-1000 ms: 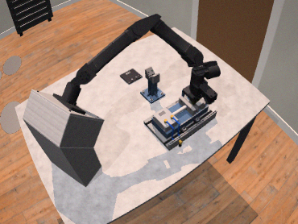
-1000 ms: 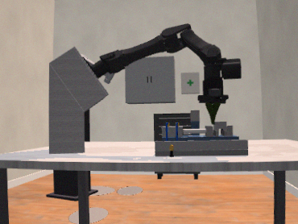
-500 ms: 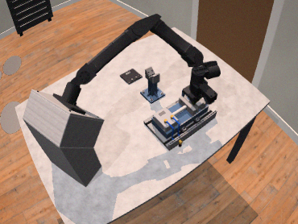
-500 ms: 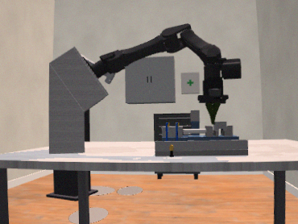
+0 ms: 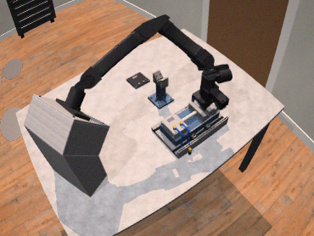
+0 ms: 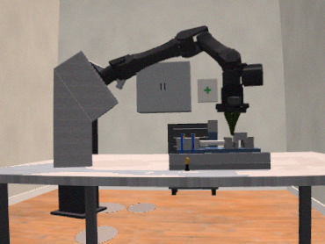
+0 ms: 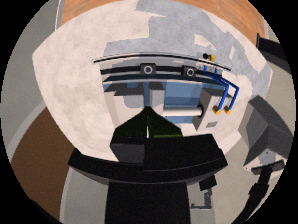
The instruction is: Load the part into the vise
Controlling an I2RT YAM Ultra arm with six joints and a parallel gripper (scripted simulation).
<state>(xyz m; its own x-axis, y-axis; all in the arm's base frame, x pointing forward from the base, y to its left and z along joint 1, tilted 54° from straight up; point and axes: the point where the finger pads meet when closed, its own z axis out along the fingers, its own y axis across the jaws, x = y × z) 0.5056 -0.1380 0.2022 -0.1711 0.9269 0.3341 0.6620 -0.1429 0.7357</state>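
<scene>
from the exterior view, i have the end effector (image 5: 208,105) (image 6: 232,133) (image 7: 147,109) closed on nothing, its dark green fingers meeting in a narrow point that aims down into the vise (image 5: 170,145) (image 6: 220,161) (image 7: 125,71). the part (image 6: 240,137) (image 7: 134,100) sits between the jaws, beside the fingertips; i can't tell whether they touch it, and its slot and its fit against the work stop are too small for me to judge. the fixed jaw (image 6: 250,142) (image 7: 114,104) is on the part's far side from the cylinder, and any gap there is unclear to me. on the other side stands the moving jaw (image 6: 227,142) (image 7: 156,100), on the pale rod (image 5: 188,116) (image 6: 212,143) (image 7: 181,112), with open space between it and the part. the rod leads back to the cylinder block (image 5: 171,122) (image 6: 190,144) (image 7: 209,114), where blue hoses (image 5: 183,132) (image 6: 192,142) (image 7: 227,90) run down. farther out on the counter (image 5: 140,170) (image 6: 132,177) (image 7: 65,75), the blue-footed stand (image 5: 160,99) and the dark plate (image 5: 137,80) sit near each other.
</scene>
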